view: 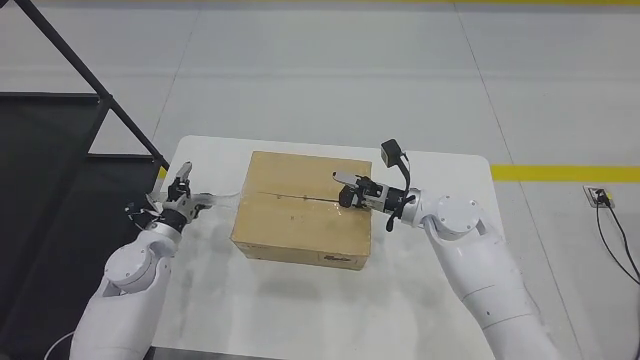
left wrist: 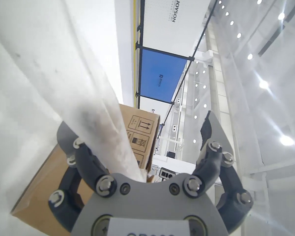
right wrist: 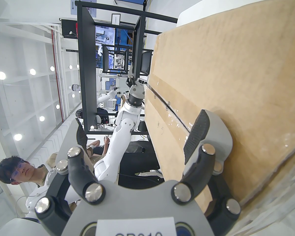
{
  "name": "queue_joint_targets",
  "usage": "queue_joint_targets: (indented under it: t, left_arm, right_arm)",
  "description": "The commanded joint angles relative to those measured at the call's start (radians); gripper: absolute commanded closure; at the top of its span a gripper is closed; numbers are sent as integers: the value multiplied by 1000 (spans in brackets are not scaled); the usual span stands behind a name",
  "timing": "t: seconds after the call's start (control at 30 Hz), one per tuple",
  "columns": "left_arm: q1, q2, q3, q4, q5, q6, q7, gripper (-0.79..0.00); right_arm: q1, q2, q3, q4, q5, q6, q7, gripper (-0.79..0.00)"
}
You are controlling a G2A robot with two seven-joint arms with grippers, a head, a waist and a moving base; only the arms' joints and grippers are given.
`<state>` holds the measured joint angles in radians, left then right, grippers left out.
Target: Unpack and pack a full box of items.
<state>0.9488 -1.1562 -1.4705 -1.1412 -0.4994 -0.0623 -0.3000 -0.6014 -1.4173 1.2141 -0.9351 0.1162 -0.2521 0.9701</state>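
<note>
A closed cardboard box (view: 305, 210) stands in the middle of the white table (view: 440, 290), its top flaps meeting at a taped seam (right wrist: 170, 110). My right gripper (view: 347, 188) is open over the right part of the box top. In the right wrist view one finger (right wrist: 199, 136) of this gripper (right wrist: 137, 136) lies against the top right beside the seam. My left gripper (view: 190, 188) is open at the table's left edge, left of the box. In the left wrist view this gripper (left wrist: 142, 143) has a loose white film (left wrist: 105, 124) between its fingers, with the box's printed side (left wrist: 140, 133) beyond.
A black frame with a dark panel (view: 50, 180) stands close to the table's left side. Bare tabletop lies in front of the box and to its right. A yellow line (view: 560, 172) and a cable (view: 610, 230) are on the floor at the right.
</note>
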Motion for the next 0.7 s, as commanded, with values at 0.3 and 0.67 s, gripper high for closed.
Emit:
queue_joint_targets:
  t: [0.3, 0.67]
  left_arm:
    - [104, 11, -42, -245, 145, -59, 63, -785]
    - [150, 14, -64, -413, 217, -35, 77, -785]
  right_arm:
    - [0, 0, 0, 0, 0, 0, 0, -785]
    - [0, 0, 0, 0, 0, 0, 0, -785]
